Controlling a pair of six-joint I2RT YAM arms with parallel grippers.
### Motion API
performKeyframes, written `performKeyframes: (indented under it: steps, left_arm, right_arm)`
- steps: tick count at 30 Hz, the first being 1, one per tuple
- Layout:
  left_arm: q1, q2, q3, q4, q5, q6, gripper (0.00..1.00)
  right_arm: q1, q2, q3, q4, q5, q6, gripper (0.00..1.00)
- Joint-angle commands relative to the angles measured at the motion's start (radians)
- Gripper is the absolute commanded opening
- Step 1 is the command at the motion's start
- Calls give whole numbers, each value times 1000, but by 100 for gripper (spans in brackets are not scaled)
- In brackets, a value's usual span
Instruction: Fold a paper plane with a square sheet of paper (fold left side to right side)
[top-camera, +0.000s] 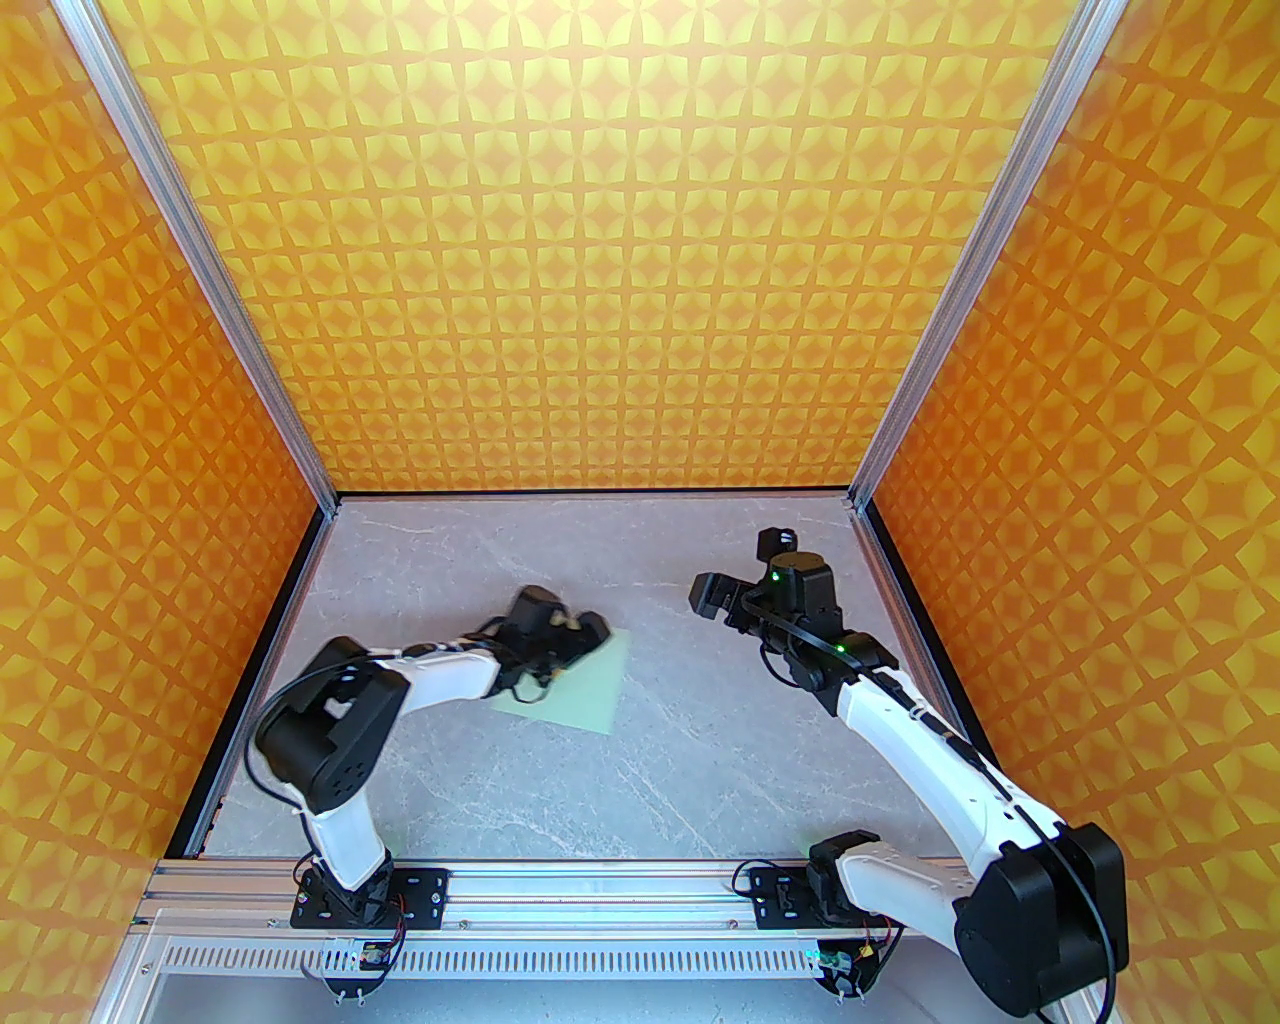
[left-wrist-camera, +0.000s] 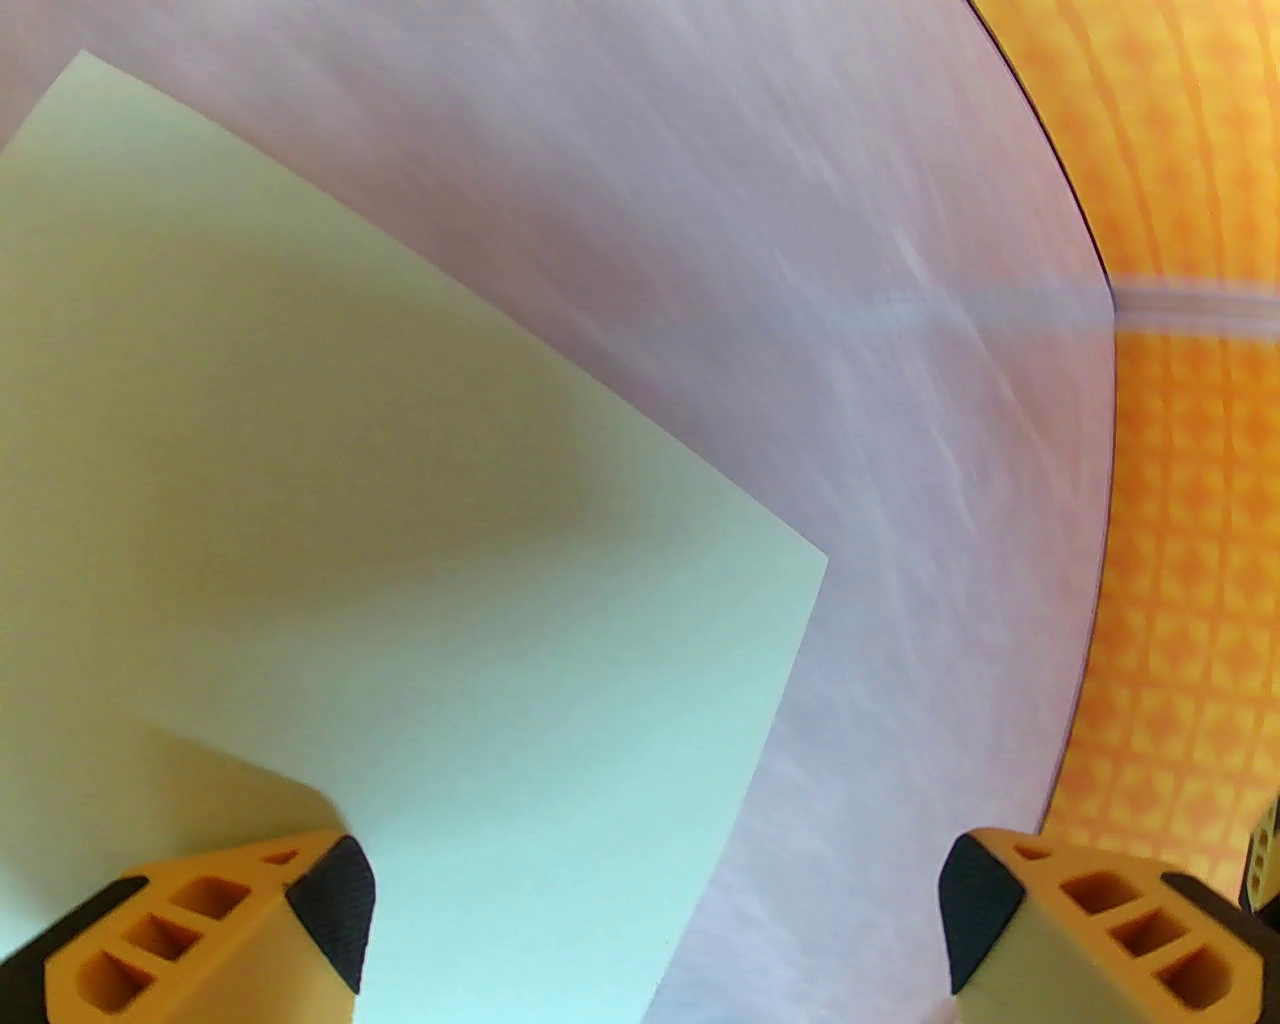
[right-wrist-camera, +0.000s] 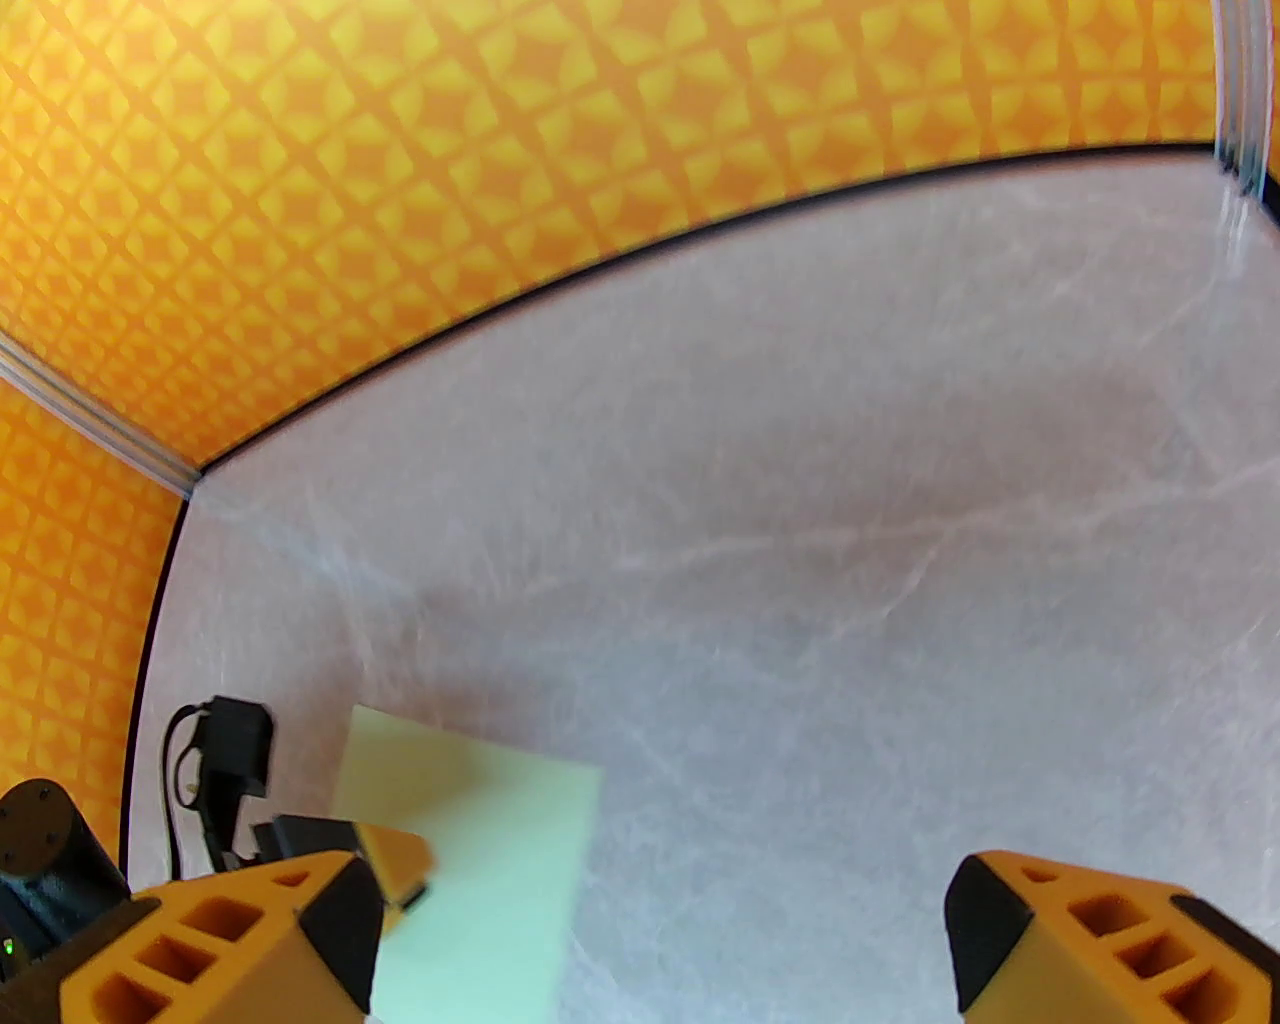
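Note:
The square sheet of paper (top-camera: 585, 685) is pale mint green and lies flat on the grey table, left of centre. It spreads across the left wrist view (left-wrist-camera: 350, 520) and shows at the bottom left of the right wrist view (right-wrist-camera: 480, 850). My left gripper (top-camera: 575, 630) hangs over the sheet's far left part, open (left-wrist-camera: 655, 920), one finger over the paper and the other over bare table. My right gripper (top-camera: 735, 575) is open (right-wrist-camera: 660, 940) above the table, well to the right of the sheet, with nothing between its fingers. No paper plane shape is seen.
Orange patterned walls (top-camera: 600, 250) enclose the grey marbled table (top-camera: 600, 790) on three sides, with metal posts in the far corners. An aluminium rail (top-camera: 600, 885) carrying both arm bases runs along the near edge.

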Motion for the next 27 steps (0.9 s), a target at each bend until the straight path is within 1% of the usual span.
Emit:
performKeyframes:
  steps: [1,5,6,8,9,10,11,12,13,15,16,17,20,22,27]
  left_arm:
    - [10,-20,37,-105,-48,-41,99]
    - [29,-102,55,-206,-108,65,99]
    - [40,-125,47,-227,-122,101,99]
    - [66,-163,28,-257,-132,173,99]
    - [83,-182,13,-270,-133,213,99]
    - [99,-198,1,-283,-133,248,99]
    - [116,-217,-12,-303,-132,293,99]
    - [130,-233,-20,-325,-132,332,99]
    - [147,-247,-28,-351,-126,378,99]
    - [171,-267,-33,-401,-121,455,99]
    - [176,-275,-36,-421,-122,485,100]
    - [180,-280,-40,-432,-121,513,98]
    - [182,-285,-49,-442,-117,565,90]
    - [186,-271,-50,-445,-102,570,84]
    - [189,-215,-53,-426,-60,560,75]
  right_arm:
    - [24,21,-5,-19,-49,73,99]
    - [110,49,-55,16,-44,139,99]
    - [133,62,-67,28,-44,161,95]
    - [183,94,-92,72,-42,210,76]
    - [217,121,-104,101,-41,246,59]
    - [232,142,-112,124,-47,265,48]
    - [257,177,-116,152,-53,296,33]
    - [274,205,-113,167,-55,318,24]
    - [297,234,-106,178,-51,336,16]
    - [332,299,-83,186,-37,360,7]
    - [342,319,-72,184,-31,363,3]
    - [354,352,-55,175,-16,376,0]
    - [359,415,-38,180,4,399,0]
    - [359,446,-26,179,15,399,0]
    - [359,516,35,146,31,357,0]
